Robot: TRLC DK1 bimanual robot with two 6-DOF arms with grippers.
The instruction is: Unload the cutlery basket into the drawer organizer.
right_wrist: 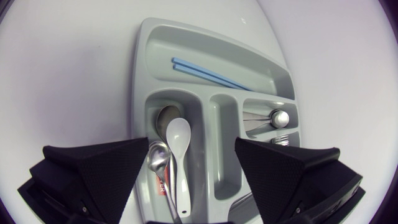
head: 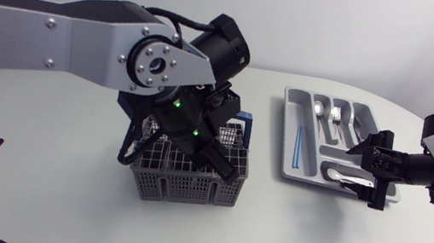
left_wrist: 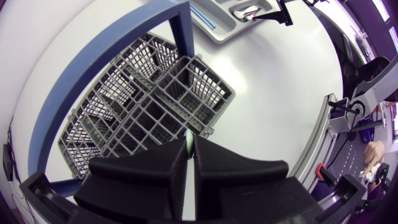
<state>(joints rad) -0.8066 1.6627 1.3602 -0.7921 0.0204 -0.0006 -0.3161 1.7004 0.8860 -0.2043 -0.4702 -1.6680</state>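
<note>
The cutlery basket point(left_wrist: 155, 106) sits on the desk point(head: 33, 197) right under our left claw point(left_wrist: 189, 152). Its blue handle point(left_wrist: 106, 56) arches up ahead of the claw. The cells we can see look bare. The left claw is pinched nearly together on a thin pale piece point(left_wrist: 188, 143). We see the piece edge-on, so we cannot tell what kind of cutlery it is. Its long axis runs along the claw's fingers, roughly upright over the basket.

The drawer organizer point(head: 288, 106) lies well apart from the left claw, ahead of it and past the basket's far corner. Our right claw point(right_wrist: 191, 146) hangs spread wide and empty over the organizer's end. A white soup spoon point(right_wrist: 177, 155) and a metal spoon point(right_wrist: 158, 158) lie in the slot under its gap, and blue chopsticks point(right_wrist: 205, 71) lie lengthwise in the long slot ahead of it.

In our judgement the left arm is the one at the basket and the right is nearer the organizer. To slot the piece we would have to tip it flat along its slot.
</note>
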